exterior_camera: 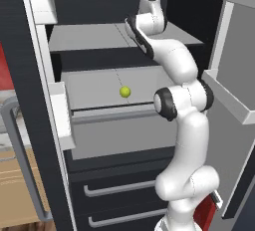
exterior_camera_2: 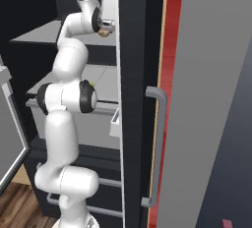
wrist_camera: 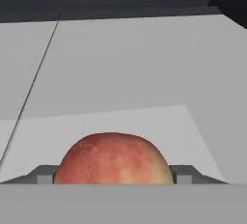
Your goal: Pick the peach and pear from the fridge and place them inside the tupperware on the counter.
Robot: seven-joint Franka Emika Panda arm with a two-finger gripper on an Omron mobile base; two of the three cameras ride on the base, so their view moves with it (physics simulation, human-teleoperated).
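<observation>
1. Gripper point(wrist_camera: 114, 178) is closed down on the peach point(wrist_camera: 114, 159); in the hand view a dark finger tip point(wrist_camera: 44, 175) sits tight on each side of the fruit.
2. In the right base view the gripper point(exterior_camera_2: 104, 29) is up at the top grey shelf point(exterior_camera_2: 44, 38) of the fridge point(exterior_camera_2: 135, 50), with the peach point(exterior_camera_2: 104, 33) a small tan blob at the hand.
3. Whether the peach is lifted off the shelf or touching it: cannot tell.
4. The arm point(exterior_camera: 174, 70) reaches up and into the fridge point(exterior_camera: 199, 6) over the upper shelf point(exterior_camera: 84, 37), in the left base view.
5. The pear point(exterior_camera: 125, 91), yellow-green, lies on the lower grey shelf point(exterior_camera: 94, 88), below and left of the hand, well apart from it.
6. A white door bin point(exterior_camera: 62, 115) is on the left door; the long grey bar handle point(exterior_camera_2: 156, 146) is on the right door.
</observation>
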